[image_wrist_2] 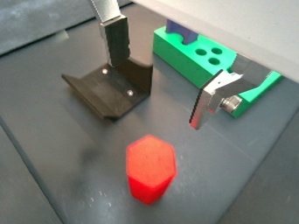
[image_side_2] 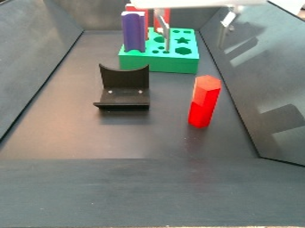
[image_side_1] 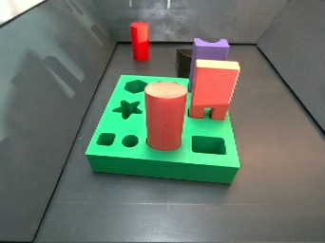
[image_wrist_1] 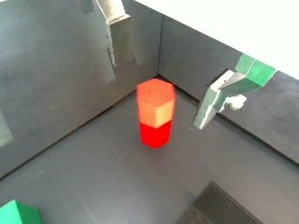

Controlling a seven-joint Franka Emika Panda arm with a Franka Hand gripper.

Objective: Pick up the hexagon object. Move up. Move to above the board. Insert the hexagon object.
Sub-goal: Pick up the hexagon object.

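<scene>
Slim red faceted hexagon object [image_wrist_1: 156, 113] seen upright on desk [image_wrist_1: 82, 175], unheld, below gripper [image_wrist_2: 158, 66]; fingers [image_wrist_2: 207, 103] spread wide, empty. Off-centre descent risks toppling.

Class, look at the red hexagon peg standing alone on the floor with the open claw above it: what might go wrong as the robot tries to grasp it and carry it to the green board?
1. The hexagon object is tall, slim and free-standing; an off-centre finger of the open claw might tip it.
2. The fixture stands beside the way to the board, so a low carry that strays may hit it.
3. The salmon cylinder, block and purple peg crowd the board.
</scene>
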